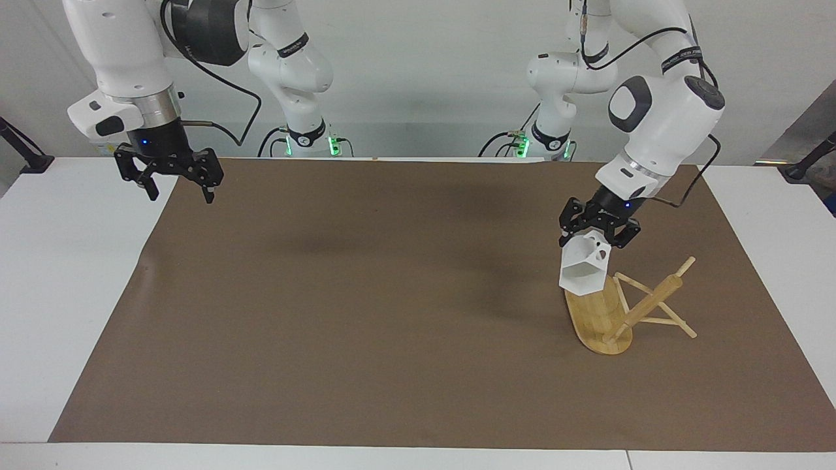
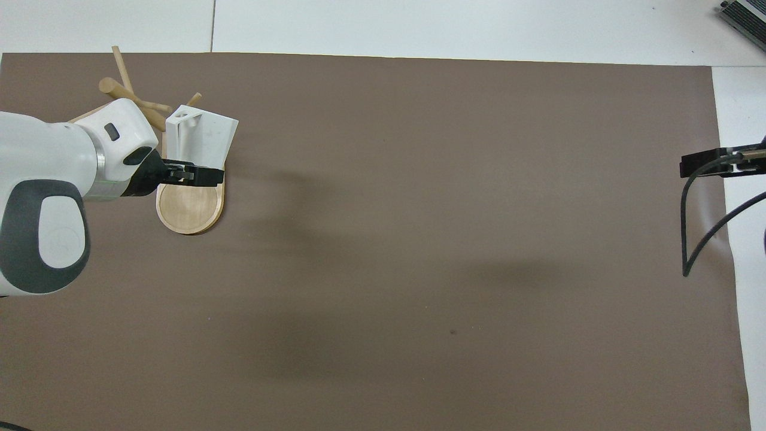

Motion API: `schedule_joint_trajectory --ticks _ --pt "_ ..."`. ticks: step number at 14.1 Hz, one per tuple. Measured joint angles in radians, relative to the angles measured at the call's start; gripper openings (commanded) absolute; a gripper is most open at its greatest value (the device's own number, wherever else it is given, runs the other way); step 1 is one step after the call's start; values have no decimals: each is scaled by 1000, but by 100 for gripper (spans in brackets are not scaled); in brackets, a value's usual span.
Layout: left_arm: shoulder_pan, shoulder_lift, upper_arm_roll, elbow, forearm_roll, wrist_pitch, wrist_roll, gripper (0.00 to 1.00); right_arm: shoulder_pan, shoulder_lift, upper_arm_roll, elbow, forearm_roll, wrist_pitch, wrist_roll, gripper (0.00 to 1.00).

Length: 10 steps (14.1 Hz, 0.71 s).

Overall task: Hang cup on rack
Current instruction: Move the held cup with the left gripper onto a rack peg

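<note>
Your left gripper has its fingers clamped on the cup, held in the air, mouth tilted down, over the rack base. The rack stands on the brown mat at the left arm's end of the counter. Your right gripper waits over the mat's edge, fingers spread, holding nothing.

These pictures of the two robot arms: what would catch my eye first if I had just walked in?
First, the white angular cup, gripped near its base by the left gripper and held up over the oval foot of the rack. That bamboo rack sits on the brown mat at the left arm's end of the table, its pegs sticking out at angles. The right gripper waits open over the mat's edge at the right arm's end.
</note>
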Motion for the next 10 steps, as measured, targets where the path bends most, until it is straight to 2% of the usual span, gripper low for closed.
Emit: schedule_joint_trajectory --ticks 5,10 --pt "21 45 0 33 -25 12 -33 0 0 -1 -9 0 47 -22 6 100" --pt "24 52 0 35 -75 41 -114 0 0 -1 -12 0 48 -26 8 100"
